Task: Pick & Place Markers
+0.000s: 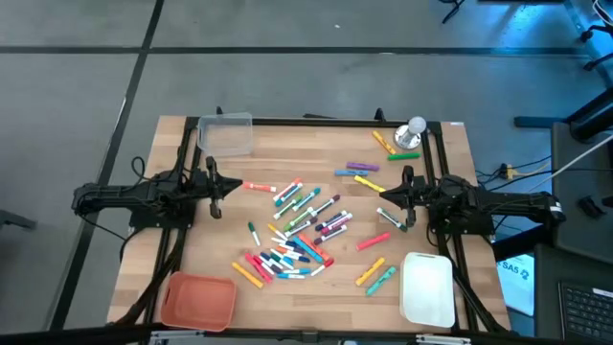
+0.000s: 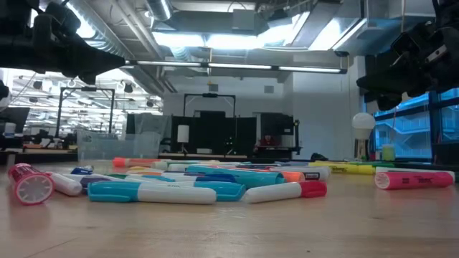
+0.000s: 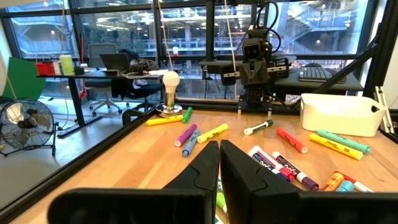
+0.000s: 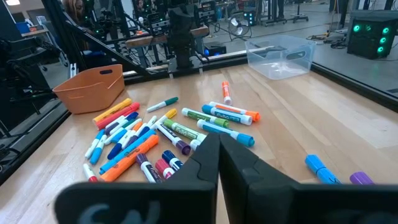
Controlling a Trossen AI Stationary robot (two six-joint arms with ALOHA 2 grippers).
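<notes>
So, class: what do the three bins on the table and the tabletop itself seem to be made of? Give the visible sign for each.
Clear bin: probably transparent plastic; the wood shows through it.
Orange bin: likely matte, opaque plastic with a soft, rounded rim.
White bin: likely smooth, opaque plastic with rounded corners.
Tabletop: looks like light wood or a wood-look surface, with plank lines and grain visible.

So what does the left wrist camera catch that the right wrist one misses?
Only the left wrist view shows the light bulb, the white bin and the right arm across the table. Only the right wrist view shows the orange bin, the clear tub and the left arm. Both show a shut hand up close, left hand and right hand, and the markers scattered on the wooden table.
</notes>
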